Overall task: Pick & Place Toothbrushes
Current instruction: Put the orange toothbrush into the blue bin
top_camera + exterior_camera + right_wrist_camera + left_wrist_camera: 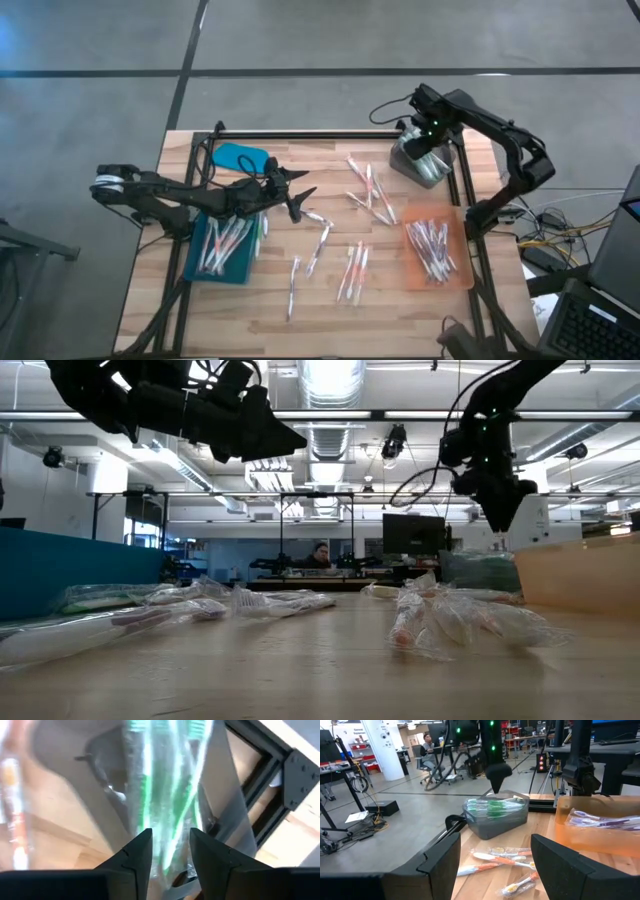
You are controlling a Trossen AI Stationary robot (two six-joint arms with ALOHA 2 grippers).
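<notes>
Toothbrushes (365, 190) strewn; right arm's fingers (167, 852) point down over grey tray (420, 165).

Bright overhead light, blurred foreground

The table (330, 310) is pale wood with visible grain, matt, edged by a black metal frame (300, 134). The toothbrushes (353, 272) lie in clear, glossy plastic wrappers that crinkle. The grey tray (496, 821) at the far right looks smooth matt plastic; the orange tray (436, 278) is translucent plastic; the teal tray (222, 272) is opaque plastic. Gripper fingers (437, 862) are matt black.
</notes>
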